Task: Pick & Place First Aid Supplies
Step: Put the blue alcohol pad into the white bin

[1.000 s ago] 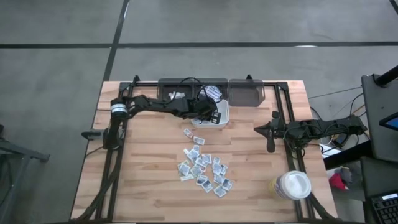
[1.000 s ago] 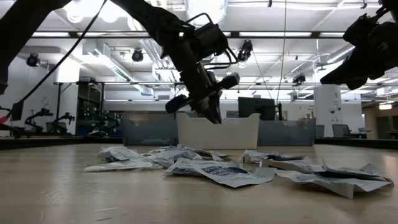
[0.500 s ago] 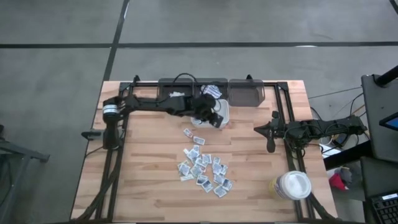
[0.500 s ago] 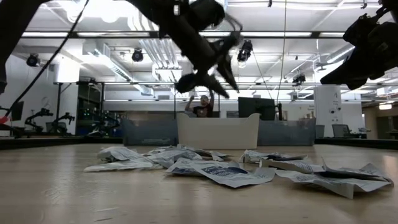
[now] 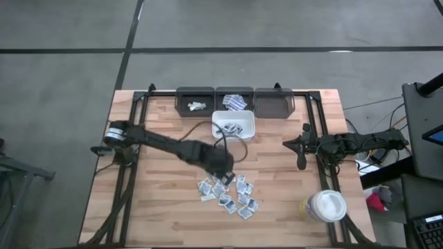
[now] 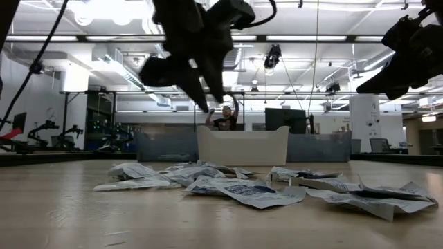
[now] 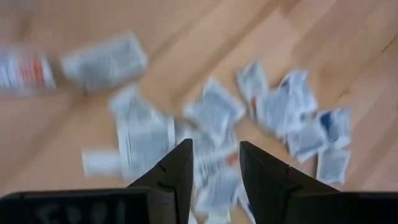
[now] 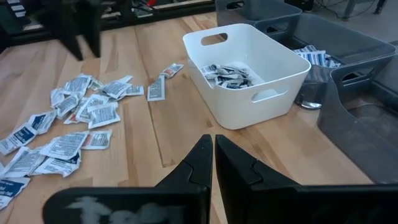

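The first aid supplies are small white sachets with blue-grey print, lying flat in a loose pile [image 5: 230,192] on the wooden table, also seen as a pile [image 6: 242,185] in the low view and a pile [image 8: 68,124] in the right wrist view. More sachets lie in the white bin [image 5: 243,122]. My left gripper [image 5: 225,178] hangs open above the pile's far-left part, fingers pointing down; in its own view the left gripper [image 7: 214,149] frames sachets without touching them. My right gripper [image 5: 302,149] waits shut at the table's right side, seen as the right gripper [image 8: 212,142].
Three dark grey bins [image 5: 273,104] line the far edge; the left and middle ones hold a few items. A white round lidded tub [image 5: 324,206] stands near the right near corner. A person [image 6: 225,119] stands far behind the table. Bare wood lies left of the pile.
My left gripper has risen out of the white bin and swung toward the table's near edge, ending above the sachet pile. The pile and the right arm have stayed where they were.
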{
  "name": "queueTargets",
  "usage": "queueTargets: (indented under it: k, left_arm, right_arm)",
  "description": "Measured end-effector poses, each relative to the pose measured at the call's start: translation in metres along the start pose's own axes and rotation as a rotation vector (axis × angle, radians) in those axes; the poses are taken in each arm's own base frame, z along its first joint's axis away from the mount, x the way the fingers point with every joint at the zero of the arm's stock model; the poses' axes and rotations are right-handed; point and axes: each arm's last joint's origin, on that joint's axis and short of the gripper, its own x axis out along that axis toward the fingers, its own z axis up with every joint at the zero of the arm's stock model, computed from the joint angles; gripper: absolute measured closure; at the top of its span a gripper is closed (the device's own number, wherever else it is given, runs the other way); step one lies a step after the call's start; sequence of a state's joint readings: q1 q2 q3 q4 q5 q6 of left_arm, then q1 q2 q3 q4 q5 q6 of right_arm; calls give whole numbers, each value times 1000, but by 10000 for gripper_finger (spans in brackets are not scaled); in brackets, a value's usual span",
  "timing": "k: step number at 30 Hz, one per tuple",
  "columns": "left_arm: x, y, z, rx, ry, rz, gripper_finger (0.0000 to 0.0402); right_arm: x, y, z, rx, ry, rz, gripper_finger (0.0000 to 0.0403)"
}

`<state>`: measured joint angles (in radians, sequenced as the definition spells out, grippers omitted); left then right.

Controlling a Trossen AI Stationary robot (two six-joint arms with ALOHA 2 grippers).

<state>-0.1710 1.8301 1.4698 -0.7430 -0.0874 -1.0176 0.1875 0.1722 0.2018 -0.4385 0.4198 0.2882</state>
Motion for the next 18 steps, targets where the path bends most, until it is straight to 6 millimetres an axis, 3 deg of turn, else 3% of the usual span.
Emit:
queueTargets:
  k: [8,18]
  left_arm:
    - [12,-2,-48,-287,74,73,278]
    - [27,15,-67,-374,143,152,278]
  right_arm:
    - [0,0,0,0,-1,0,385]
    - [0,0,0,0,0,0,385]
